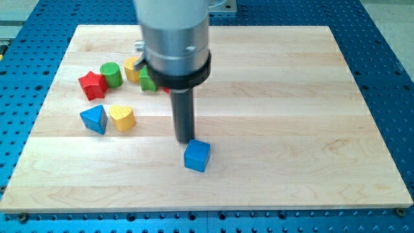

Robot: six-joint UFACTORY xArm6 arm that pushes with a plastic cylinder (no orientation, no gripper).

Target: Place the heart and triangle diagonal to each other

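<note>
A yellow heart [121,118] lies on the wooden board at the view's left, touching or almost touching a blue triangle [94,120] on its left. My tip [185,140] stands near the board's middle, just above and left of a blue cube [197,156], close to it. The tip is well to the right of the heart and the triangle.
A red star [92,85], a green cylinder [111,74], a yellow block [132,68] and a green block [147,81] cluster at the upper left, the last two partly hidden by the arm's body [174,45]. A red block [166,88] peeks out under it.
</note>
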